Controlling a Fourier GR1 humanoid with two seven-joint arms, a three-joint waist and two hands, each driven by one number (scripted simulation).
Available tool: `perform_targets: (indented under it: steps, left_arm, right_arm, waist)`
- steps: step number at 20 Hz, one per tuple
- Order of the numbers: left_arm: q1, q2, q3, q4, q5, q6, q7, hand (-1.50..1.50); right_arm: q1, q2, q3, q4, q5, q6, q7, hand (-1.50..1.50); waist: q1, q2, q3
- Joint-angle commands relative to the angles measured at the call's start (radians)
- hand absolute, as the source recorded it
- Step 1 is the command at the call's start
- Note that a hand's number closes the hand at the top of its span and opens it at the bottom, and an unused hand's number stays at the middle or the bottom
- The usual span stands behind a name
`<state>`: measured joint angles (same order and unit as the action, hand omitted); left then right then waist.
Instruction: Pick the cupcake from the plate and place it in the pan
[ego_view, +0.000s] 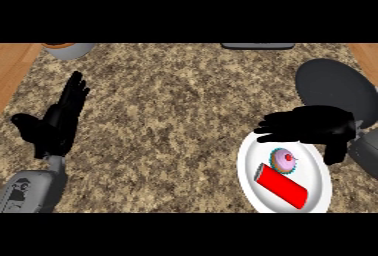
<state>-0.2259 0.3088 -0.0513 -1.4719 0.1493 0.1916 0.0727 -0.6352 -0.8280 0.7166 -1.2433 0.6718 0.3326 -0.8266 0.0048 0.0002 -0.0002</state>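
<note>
Above the white plate (249, 187) with unlabelled cupcake (284, 160), right hand (314, 125) empty, fingers relaxed; left hand (59, 120) likewise.

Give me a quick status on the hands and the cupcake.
Left hand open, resting at left. Right hand open over the plate, above the cupcake. Cupcake on plate beside red can. Pan just beyond, nothing in the way.

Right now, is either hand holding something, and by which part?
Nothing is held. The right hand hovers open over the plate, above the cupcake. The left hand rests open at the left.
</note>
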Motion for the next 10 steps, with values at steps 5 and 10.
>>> perform_targets:
  steps: [5, 10]
  left_arm:
    - [-0.042, -0.025, 0.027, 0.055, -0.027, -0.018, 0.001, 0.00]
    - [-0.036, -0.023, 0.052, 0.054, -0.035, -0.045, -0.032, 0.00]
  right_arm:
    - [0.055, 0.040, -0.056, 0.022, 0.093, 0.044, -0.072, -1.50]
    - [0.057, 0.114, -0.041, -0.002, 0.212, 0.052, 0.001, -1.50]
  waist:
    - [-0.006, 0.000, 0.000]
    - [-0.005, -0.001, 0.000]
